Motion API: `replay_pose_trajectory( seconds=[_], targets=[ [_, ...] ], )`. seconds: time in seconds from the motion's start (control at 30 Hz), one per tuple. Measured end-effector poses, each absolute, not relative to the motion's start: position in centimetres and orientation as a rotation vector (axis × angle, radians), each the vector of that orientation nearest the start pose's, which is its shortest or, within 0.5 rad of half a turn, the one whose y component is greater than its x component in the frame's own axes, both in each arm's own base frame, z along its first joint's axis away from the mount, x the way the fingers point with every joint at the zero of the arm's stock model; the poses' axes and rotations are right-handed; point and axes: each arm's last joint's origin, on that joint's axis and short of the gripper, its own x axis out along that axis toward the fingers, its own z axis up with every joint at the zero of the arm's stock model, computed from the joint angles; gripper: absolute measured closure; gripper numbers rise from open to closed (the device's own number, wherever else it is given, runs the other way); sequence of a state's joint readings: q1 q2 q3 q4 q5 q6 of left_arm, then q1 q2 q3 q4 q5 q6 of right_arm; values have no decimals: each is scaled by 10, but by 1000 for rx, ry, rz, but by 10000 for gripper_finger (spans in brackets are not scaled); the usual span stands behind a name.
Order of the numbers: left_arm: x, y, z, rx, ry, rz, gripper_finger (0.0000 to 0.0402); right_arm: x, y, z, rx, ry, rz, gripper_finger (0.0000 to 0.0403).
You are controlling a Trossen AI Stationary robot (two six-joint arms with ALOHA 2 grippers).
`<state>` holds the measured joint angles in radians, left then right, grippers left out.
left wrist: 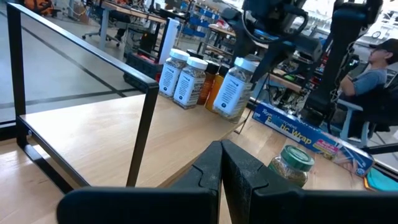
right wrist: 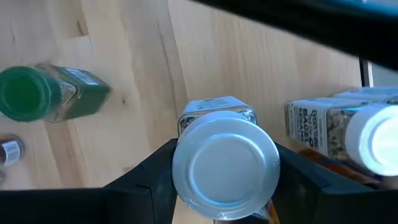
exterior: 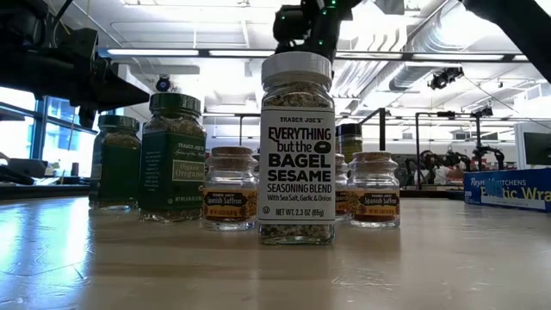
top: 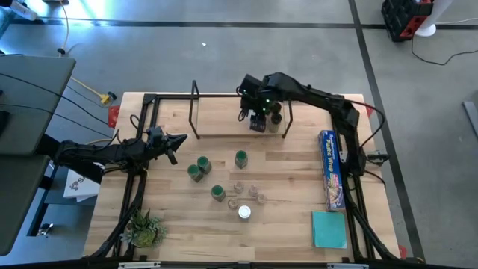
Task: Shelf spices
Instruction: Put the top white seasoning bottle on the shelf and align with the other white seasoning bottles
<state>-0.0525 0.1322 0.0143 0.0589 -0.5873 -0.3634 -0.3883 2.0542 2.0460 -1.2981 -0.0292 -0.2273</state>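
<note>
The shelf (top: 224, 128) is a light plank with black hoop ends at the table's far side. White-lidded and amber jars (left wrist: 186, 76) stand at its right end. My right gripper (top: 258, 118) hangs over that end, shut on a white-lidded jar (right wrist: 225, 163). Green-lidded jars (top: 200, 167), small clear jars (top: 250, 193) and one white-lidded jar (top: 244, 213) stand on the tabletop in front of the shelf. In the low view the bagel seasoning jar (exterior: 297, 146) is nearest. My left gripper (top: 178, 142) waits shut, raised over the table's left, pointing at the jars. My right gripper holds the white-lidded jar by its top, just below the lid (right wrist: 211, 118), pinched between the two fingers (right wrist: 155, 177). The fingers come from above, pointing down. In the left wrist view the jar (left wrist: 233, 90) leans a little; whether its base touches the plank I cannot tell.
A long blue plastic-wrap box (top: 331, 168) lies along the table's right side, with a teal pad (top: 328, 228) nearer. A small plant (top: 143, 228) sits at the near left corner. The shelf's left half is bare. A person (left wrist: 373, 68) sits beyond the table.
</note>
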Motion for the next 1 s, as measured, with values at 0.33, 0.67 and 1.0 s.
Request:
replay_pose_trajectory(
  seconds=[0.33,0.67,1.0],
  targets=[
    [101,11,164,-336,-42,538,396,387,-164,288,-18,1369,-168,211],
    [101,11,164,-336,-41,539,396,384,-178,282,-9,1382,-187,192],
    [101,11,164,-336,-41,539,396,382,-187,277,8,1397,-197,189]
  ],
)
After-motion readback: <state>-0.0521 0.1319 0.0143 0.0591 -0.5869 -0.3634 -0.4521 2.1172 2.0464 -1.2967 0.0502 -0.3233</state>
